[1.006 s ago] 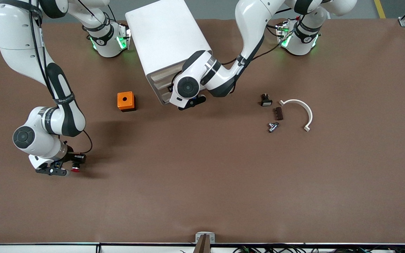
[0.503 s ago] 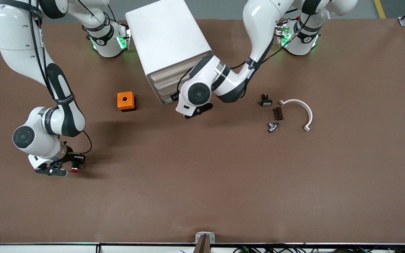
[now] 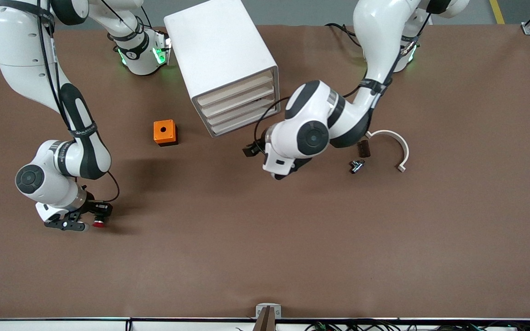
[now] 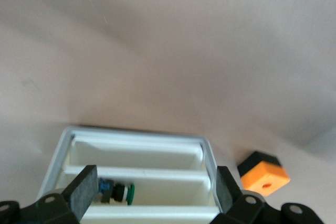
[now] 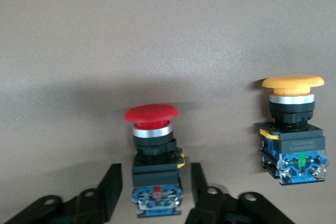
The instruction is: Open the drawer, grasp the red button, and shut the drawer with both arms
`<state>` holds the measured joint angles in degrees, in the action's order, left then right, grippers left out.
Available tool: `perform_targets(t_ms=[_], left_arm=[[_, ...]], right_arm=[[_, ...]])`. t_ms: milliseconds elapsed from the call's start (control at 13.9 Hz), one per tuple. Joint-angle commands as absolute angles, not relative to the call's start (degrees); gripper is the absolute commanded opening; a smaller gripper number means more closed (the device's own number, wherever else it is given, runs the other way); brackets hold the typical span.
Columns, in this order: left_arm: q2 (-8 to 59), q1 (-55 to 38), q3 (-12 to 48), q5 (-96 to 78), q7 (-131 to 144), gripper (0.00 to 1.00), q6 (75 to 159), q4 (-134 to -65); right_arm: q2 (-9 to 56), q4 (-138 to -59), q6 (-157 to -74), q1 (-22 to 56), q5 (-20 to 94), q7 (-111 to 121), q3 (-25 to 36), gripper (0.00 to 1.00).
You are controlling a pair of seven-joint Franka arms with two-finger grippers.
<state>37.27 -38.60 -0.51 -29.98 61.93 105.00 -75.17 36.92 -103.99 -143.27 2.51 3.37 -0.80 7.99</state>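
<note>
The red-capped button (image 3: pixel 98 224) is on the table near the right arm's end. In the right wrist view its black-and-teal body (image 5: pixel 156 179) sits between my right gripper's fingers with a gap on each side. My right gripper (image 3: pixel 91 219) is open around it, low at the table. The white cabinet (image 3: pixel 221 50) shows four cream drawer fronts (image 3: pixel 239 103), all flush. My left gripper (image 3: pixel 255 158) is open and empty, off the cabinet and nearer the front camera. Its wrist view faces the drawer fronts (image 4: pixel 139 177).
An orange box (image 3: pixel 165 132) with a hole stands beside the cabinet. A yellow-capped button (image 5: pixel 293 124) stands next to the red one. A green-capped button (image 4: pixel 118 192) lies in one drawer. A white curved bracket (image 3: pixel 394 142), a dark block (image 3: pixel 364 148) and a metal fitting (image 3: pixel 357 165) lie toward the left arm's end.
My left arm has drawn back from the cabinet front, nearer the front camera and toward its own end, uncovering the drawer fronts and hiding the black switch. The right gripper has barely moved.
</note>
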Motion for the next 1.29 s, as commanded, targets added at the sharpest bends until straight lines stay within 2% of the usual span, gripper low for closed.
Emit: perform_targets(t_ms=[0,287,431,718,1078,1221], left_arm=[[35.16,-37.27,-0.44,-24.89,62.40,0.99,103.11,-76.55],[33.41,-34.19,-0.44,-20.75,62.05,0.99,102.57,-76.46],[32.44,-31.30,-0.53,-20.66,62.14,0.99,102.22,-76.38],[28.14,-25.07,-0.53,-18.38,57.60,0.99,98.54,-76.11],[21.02,-16.89,-0.53,-11.53,40.03,0.99,87.12,-76.46],[19.08,-14.25,-0.53,-9.42,33.87,0.99,83.60,-76.55]], right_arm=[[37.62,-102.66,-143.35,1.23,3.43,0.00,6.94,1.00],[36.65,-102.74,-142.21,1.41,3.34,0.00,6.94,1.00],[34.47,-102.74,-138.80,1.41,3.34,0.09,7.03,1.00],[28.49,-102.66,-129.14,1.49,2.64,0.18,7.21,1.00],[19.97,-98.97,-112.71,1.58,2.64,0.00,7.21,1.00],[16.37,-98.09,-108.82,1.67,2.72,-0.09,7.12,1.00]])
